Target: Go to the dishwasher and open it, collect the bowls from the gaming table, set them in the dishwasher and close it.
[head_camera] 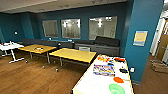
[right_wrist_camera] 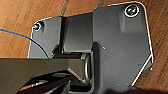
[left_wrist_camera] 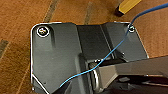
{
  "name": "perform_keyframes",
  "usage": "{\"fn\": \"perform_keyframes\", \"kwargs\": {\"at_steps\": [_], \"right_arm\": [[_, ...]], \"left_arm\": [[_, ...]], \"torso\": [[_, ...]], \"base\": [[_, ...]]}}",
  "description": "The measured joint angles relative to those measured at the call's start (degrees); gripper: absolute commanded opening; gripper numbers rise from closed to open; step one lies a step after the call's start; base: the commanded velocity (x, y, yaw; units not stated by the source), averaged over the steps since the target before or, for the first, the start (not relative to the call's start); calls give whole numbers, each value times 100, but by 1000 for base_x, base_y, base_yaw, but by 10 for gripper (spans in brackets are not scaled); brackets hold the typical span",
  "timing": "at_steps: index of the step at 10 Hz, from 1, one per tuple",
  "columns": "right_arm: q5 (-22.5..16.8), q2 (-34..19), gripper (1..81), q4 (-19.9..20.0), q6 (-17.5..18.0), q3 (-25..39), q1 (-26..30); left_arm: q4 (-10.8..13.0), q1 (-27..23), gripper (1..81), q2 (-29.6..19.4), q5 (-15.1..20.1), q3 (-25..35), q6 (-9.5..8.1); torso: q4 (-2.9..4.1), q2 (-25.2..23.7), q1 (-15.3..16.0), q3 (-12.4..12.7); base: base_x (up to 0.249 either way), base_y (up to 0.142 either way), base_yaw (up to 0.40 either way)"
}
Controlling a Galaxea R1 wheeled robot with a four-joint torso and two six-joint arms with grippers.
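Note:
The gaming table (head_camera: 93, 83), long and white-topped, runs from the lower right of the head view toward the teal pillar. On its near end lie a green bowl (head_camera: 116, 88) and, just beyond it, an orange bowl (head_camera: 118, 80). A colourful board-game box (head_camera: 104, 69) sits mid-table, with more bright items (head_camera: 103, 59) and a red one (head_camera: 119, 59) at the far end. The dishwasher is out of view. Both wrist views look down over the robot's dark plate at wooden floor.
Two yellow-topped tables (head_camera: 73, 54) (head_camera: 37, 48) stand in the middle of the room on wooden floor (head_camera: 32, 77). A white table (head_camera: 10, 46) is at far left. A dark sofa (head_camera: 103, 45) lines the teal back wall. A teal pillar (head_camera: 142, 37) rises right of the gaming table.

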Motion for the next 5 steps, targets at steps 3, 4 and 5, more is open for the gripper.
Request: {"fn": "perform_keyframes", "kwargs": {"at_steps": [3,4,5], "right_arm": [[2,27,811,0,0,4,0],[2,27,811,0,0,4,0],[-2,13,811,0,0,4,0]], "left_arm": [[0,0,811,-11,0,-10,0],[0,0,811,-15,2,-12,0],[0,0,811,-11,0,-10,0]], "torso": [[0,0,0,0],[0,0,0,0],[0,0,0,0]], "base": [[0,70,0],[0,78,0],[0,85,0]]}}
